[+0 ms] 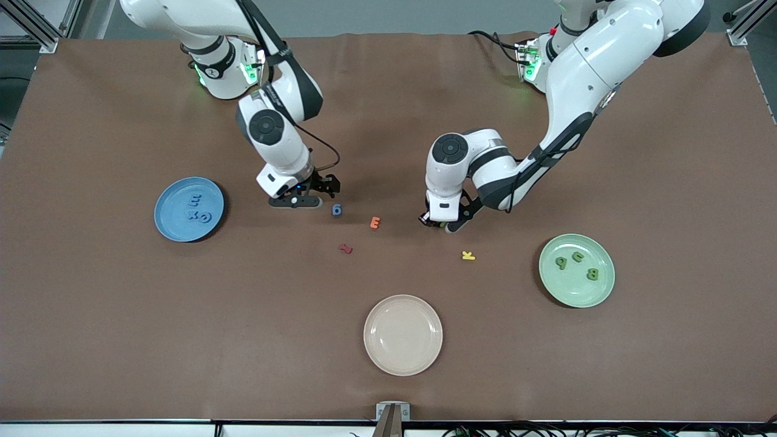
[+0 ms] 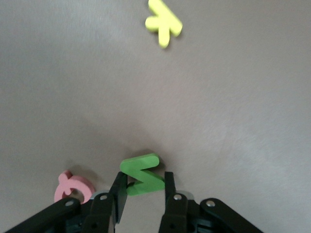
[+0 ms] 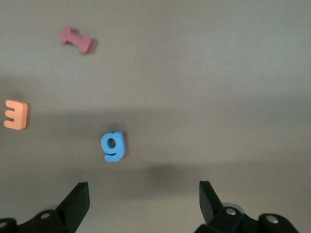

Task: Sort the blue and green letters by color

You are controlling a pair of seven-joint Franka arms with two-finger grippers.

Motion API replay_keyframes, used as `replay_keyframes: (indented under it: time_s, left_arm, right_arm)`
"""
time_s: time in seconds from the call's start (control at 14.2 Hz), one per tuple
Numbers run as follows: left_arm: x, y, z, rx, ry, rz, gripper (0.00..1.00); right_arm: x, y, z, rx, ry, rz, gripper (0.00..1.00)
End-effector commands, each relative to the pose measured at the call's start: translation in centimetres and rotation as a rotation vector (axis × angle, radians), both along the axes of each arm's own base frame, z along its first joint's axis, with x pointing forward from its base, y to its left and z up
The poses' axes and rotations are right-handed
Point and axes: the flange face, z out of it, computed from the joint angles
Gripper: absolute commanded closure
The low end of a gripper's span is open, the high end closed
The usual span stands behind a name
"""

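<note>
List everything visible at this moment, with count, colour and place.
Blue plate: one, toward the right arm's end, holding three blue letters.
Blue g: one, on the table beside the right end effector.
Green plate: one, toward the left arm's end, holding three green letters.
Green letter: one, between the left end effector's fingers.
Beige plate: one, nearest the front camera.
Orange E, dark red letter, yellow K, pink letter: one each, mid-table.
Left end effector: shut on the green letter.
Right end effector: open, low over the table.

A robotics lab — brown-covered table [image 1: 121, 340] framed by aluminium rails [image 1: 36, 27] — two mounted white arms [image 1: 583, 79]
</note>
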Motion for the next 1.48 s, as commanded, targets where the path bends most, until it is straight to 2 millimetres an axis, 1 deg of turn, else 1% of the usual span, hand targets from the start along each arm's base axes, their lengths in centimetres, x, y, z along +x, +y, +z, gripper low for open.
replay_keyframes:
  time_s: [0.0, 0.21, 0.28, 0.35, 0.42, 0.49, 0.57, 0.64, 0.71, 0.78, 0.92, 1.06, 1.2, 1.27, 1.41]
  left_arm:
    - [1.6, 1.7, 2.6, 0.022, -0.048, 0.016, 0.99]
    - [4.0, 5.3, 3.6, 0.088, -0.047, -0.033, 0.99]
    - [4.4, 6.0, 4.0, 0.099, -0.044, -0.046, 1.00]
    - [5.0, 7.3, 4.3, 0.118, -0.029, -0.062, 1.00]
    - [5.7, 8.6, 5.0, 0.133, -0.018, -0.090, 1.00]
    - [6.3, 9.6, 5.7, 0.125, -0.014, -0.103, 1.00]
    - [7.1, 11.2, 6.1, 0.128, -0.004, -0.105, 1.00]
    - [7.5, 12.3, 6.4, 0.137, 0.009, -0.126, 1.00]
    - [8.1, 13.9, 6.5, 0.150, 0.023, -0.142, 1.00]
    - [8.6, 15.1, 6.5, 0.154, 0.030, -0.154, 1.00]
    - [9.7, 17.7, 6.6, 0.157, 0.038, -0.178, 1.00]
    - [10.7, 20.4, 6.7, 0.162, 0.047, -0.207, 1.00]
    - [11.2, 22.6, 6.5, 0.165, 0.059, -0.232, 0.99]
    - [11.4, 23.1, 6.5, 0.166, 0.061, -0.242, 0.99]
    - [11.8, 25.1, 6.4, 0.167, 0.071, -0.257, 0.99]
  right_arm:
    - [-0.2, 1.8, -1.2, 0.012, -0.023, -0.018, 0.01]
    - [-0.3, 4.2, -2.3, 0.006, -0.030, 0.022, 0.06]
    - [-0.4, 4.7, -2.9, 0.001, -0.029, 0.030, 0.07]
    - [-0.1, 5.0, -3.2, -0.002, -0.031, 0.033, 0.07]
    - [-0.1, 5.3, -3.5, -0.006, -0.030, 0.031, 0.08]
    - [-0.2, 5.4, -3.9, -0.015, -0.032, 0.041, 0.08]
    - [-0.1, 5.4, -4.0, -0.023, -0.036, 0.049, 0.10]
    - [-0.3, 5.5, -4.3, -0.033, -0.037, 0.060, 0.11]
    - [-0.2, 5.3, -4.4, -0.042, -0.044, 0.067, 0.12]
    - [-0.1, 5.1, -4.7, -0.058, -0.049, 0.080, 0.15]
    - [-0.1, 5.4, -5.2, -0.069, -0.052, 0.098, 0.22]
    - [0.1, 5.5, -5.2, -0.068, -0.055, 0.101, 0.29]
    - [0.6, 5.6, -5.1, -0.074, -0.066, 0.108, 0.34]
    - [0.7, 5.5, -5.1, -0.079, -0.070, 0.116, 0.35]
    - [1.1, 5.6, -5.1, -0.080, -0.077, 0.119, 0.38]
